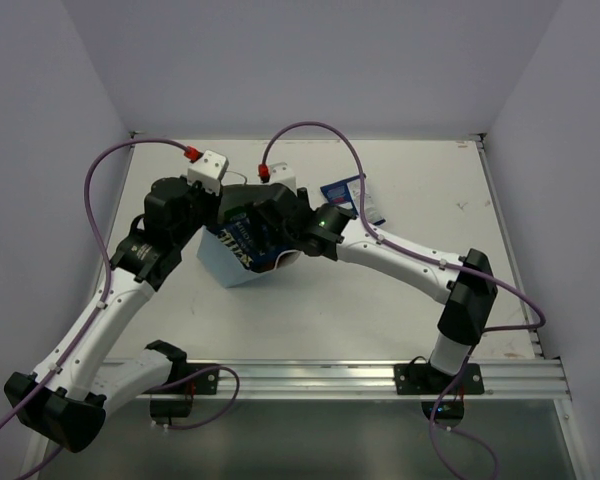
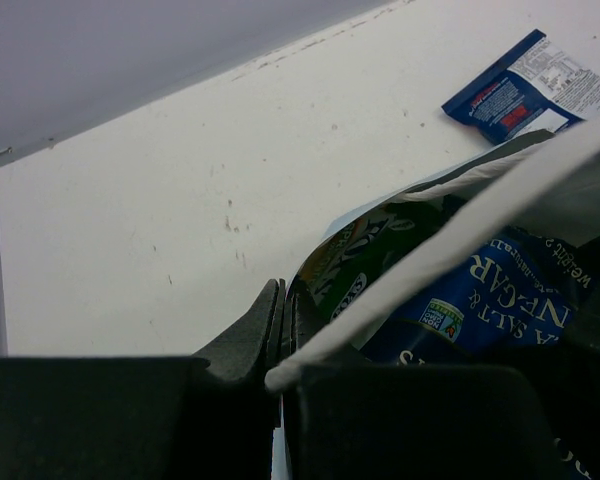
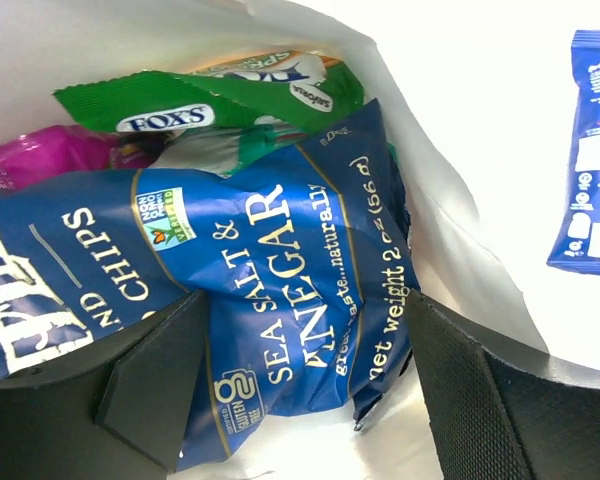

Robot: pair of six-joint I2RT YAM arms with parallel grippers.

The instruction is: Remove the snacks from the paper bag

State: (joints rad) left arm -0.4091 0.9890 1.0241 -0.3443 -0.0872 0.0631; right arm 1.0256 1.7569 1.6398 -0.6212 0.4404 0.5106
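Right gripper (image 3: 310, 340) is down in the mouth of the paper bag (image 3: 450, 225), jaws spread wide, one finger either side of the dark blue chip packet (image 3: 280, 250). It straddles the packet and isn't pinching. Left gripper (image 2: 283, 335), just beside it, is closed tight on the bag's rim, propping the mouth open.

The chip packet is the big one, lying on top, right between the right fingers. Beyond those fingertips, deeper in, sits the green packet (image 3: 180, 105), with the magenta packet (image 3: 40, 155) off to one side. Outside the bag, well apart from the gripper, a loose blue packet (image 3: 592, 150) lies on the table (image 1: 410, 310).

For a clean pull, I'd close on the crinkled middle, catching foil only and never the paper wall. Then draw straight back through the mouth while the left holds the rim firm.
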